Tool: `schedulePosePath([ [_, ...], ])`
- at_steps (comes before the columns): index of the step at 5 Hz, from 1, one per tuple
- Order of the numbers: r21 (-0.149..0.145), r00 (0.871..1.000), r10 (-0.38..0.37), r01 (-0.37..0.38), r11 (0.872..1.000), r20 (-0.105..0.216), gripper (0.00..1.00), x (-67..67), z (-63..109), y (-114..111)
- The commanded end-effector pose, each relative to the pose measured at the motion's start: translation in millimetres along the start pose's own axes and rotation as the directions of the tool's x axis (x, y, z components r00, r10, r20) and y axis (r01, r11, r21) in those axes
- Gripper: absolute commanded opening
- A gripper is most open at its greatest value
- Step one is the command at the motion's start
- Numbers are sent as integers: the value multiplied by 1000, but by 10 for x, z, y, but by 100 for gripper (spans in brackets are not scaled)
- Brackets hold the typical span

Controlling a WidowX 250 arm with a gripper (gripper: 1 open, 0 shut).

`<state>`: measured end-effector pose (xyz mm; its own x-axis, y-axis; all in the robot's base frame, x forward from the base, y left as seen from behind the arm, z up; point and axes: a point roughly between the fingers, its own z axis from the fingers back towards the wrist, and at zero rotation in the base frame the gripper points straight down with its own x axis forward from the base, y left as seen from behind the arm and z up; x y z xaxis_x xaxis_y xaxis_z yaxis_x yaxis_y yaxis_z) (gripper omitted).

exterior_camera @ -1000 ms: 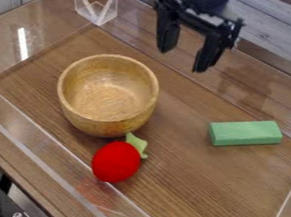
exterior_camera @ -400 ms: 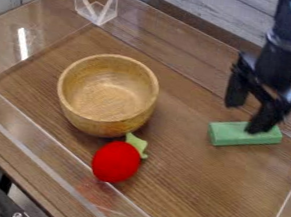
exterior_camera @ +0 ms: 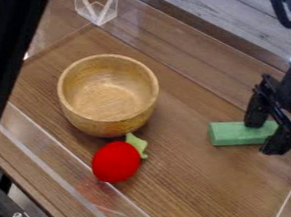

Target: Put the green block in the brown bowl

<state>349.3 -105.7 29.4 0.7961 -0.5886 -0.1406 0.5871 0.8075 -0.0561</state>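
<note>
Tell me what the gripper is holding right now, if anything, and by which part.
I can't tell for certain: the gripper is at the green block's right end and partly hides it, so a hold there isn't clear.

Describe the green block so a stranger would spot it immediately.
Find the round brown wooden bowl on the tabletop. Across from it, beside the black claw, lies the green block. It is flat-sided and bar-shaped, unlike the rounded red strawberry toy.
</note>
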Motion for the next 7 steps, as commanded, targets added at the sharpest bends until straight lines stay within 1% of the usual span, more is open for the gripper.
schedulePosePath([
  [1,8,1000,-20,20,1000,6,100,16,-40,160],
  [2,-4,1000,-25,25,1000,-5,100,9,-8,216],
  [3,-19,1000,1,-2,1000,-12,0,-37,-7,215],
  [4,-34,1000,28,-29,999,-9,100,-84,-4,177],
  [5,-38,1000,6,-6,999,4,0,-127,14,141],
  [6,-34,1000,-12,13,999,16,0,-154,34,117],
  [7,-32,999,34,-33,999,42,100,-188,90,30],
])
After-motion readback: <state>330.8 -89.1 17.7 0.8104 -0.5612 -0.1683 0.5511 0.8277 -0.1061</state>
